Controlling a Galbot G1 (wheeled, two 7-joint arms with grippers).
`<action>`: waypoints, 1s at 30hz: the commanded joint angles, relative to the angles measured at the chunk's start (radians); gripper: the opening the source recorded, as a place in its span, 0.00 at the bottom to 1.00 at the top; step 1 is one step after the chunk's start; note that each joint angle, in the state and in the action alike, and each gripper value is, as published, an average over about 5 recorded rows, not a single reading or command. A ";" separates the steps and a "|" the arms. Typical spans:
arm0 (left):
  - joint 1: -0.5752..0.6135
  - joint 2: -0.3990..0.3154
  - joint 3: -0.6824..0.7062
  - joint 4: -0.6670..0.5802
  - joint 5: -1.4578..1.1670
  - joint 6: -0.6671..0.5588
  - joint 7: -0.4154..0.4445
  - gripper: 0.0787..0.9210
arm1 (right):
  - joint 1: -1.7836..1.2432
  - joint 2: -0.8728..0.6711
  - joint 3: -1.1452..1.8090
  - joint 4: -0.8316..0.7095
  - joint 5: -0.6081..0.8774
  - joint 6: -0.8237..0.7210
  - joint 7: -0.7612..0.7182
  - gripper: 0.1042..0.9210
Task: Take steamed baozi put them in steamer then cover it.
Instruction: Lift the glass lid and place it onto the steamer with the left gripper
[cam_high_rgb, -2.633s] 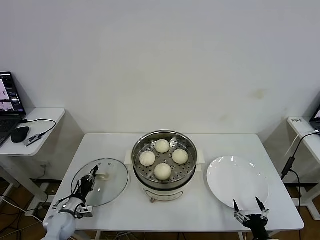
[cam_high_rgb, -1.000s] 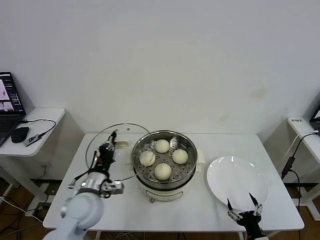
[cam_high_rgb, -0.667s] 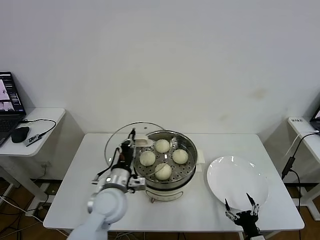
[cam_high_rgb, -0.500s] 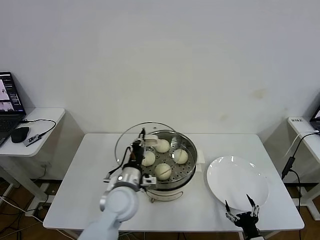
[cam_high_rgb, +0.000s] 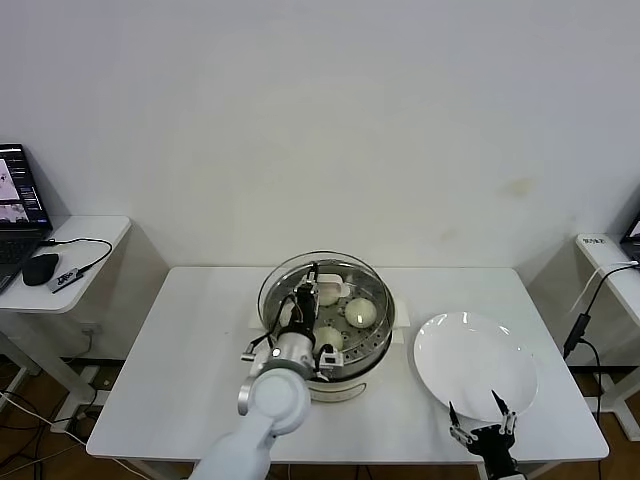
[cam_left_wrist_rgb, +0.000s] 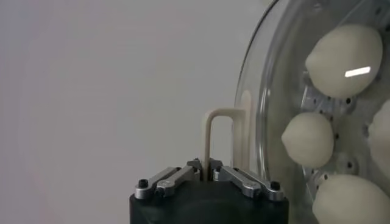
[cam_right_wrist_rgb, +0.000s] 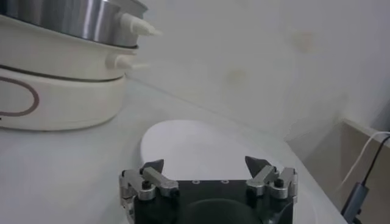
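Note:
The steamer (cam_high_rgb: 376, 340), a steel pot on a cream base, stands mid-table with cream-white baozi on its perforated tray; three show through the glass (cam_high_rgb: 360, 312), and the left arm hides the rest. My left gripper (cam_high_rgb: 311, 287) is shut on the cream handle (cam_left_wrist_rgb: 210, 137) of the glass cover (cam_high_rgb: 285, 275) and holds it over the pot, a little above the rim. In the left wrist view the gripper (cam_left_wrist_rgb: 206, 167) pinches the handle, with the cover (cam_left_wrist_rgb: 268, 91) and baozi (cam_left_wrist_rgb: 308, 139) behind it. My right gripper (cam_high_rgb: 483, 418) is open and empty at the table's front right, also in the right wrist view (cam_right_wrist_rgb: 206, 165).
A flat white plate (cam_high_rgb: 475, 360) lies right of the steamer, just beyond the right gripper; it shows in the right wrist view (cam_right_wrist_rgb: 201, 143) with the steamer base (cam_right_wrist_rgb: 61, 91). A side table with a laptop (cam_high_rgb: 18, 195) and mouse (cam_high_rgb: 40, 268) stands far left.
My left gripper has lifted the cover off the table at the left and carried it right, over the steamer. The right gripper has stayed by the plate.

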 joint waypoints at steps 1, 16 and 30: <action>0.001 -0.039 0.017 0.057 0.039 -0.005 0.003 0.08 | 0.000 0.000 -0.006 0.000 0.004 0.001 -0.002 0.88; 0.011 -0.051 0.014 0.060 0.050 -0.012 0.000 0.08 | 0.000 0.000 -0.017 -0.005 0.001 0.004 -0.002 0.88; 0.061 -0.029 0.001 -0.035 0.045 -0.028 -0.016 0.23 | 0.002 0.003 -0.024 -0.011 -0.004 0.004 -0.002 0.88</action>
